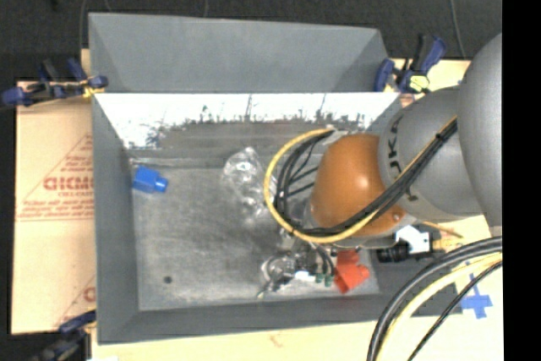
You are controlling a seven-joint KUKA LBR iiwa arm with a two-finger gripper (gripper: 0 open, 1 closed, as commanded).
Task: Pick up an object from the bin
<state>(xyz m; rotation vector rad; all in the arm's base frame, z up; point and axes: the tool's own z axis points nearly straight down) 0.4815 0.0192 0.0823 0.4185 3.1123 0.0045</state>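
Dark flooring surrounds the grey metal bin (114, 224), whose pale far wall is scuffed with black marks. I come in from the right: my grey arm (456, 156) crosses the right rim. The orange cover (351, 177) at my wrist, looped with black and yellow cables (271, 173), hangs over the right half of the bin floor.

Below it my gripper (292, 273) is down low at the near-right part of the floor, close to the near wall. Whether it is spread or pressed together I cannot tell, nor whether anything is caught in it; the wrist and cables hide too much.

Nearest to me is a small red blocky thing (352, 275), lying in the near right corner, just to the right of my gripper. I cannot tell whether we touch.

A crumpled piece of clear plastic (243, 173) lies towards the far side, around the middle of the floor, just left of the cable loop. A small blue block (149, 180) lies well apart from everything else, at the far left of the floor beside the left wall.
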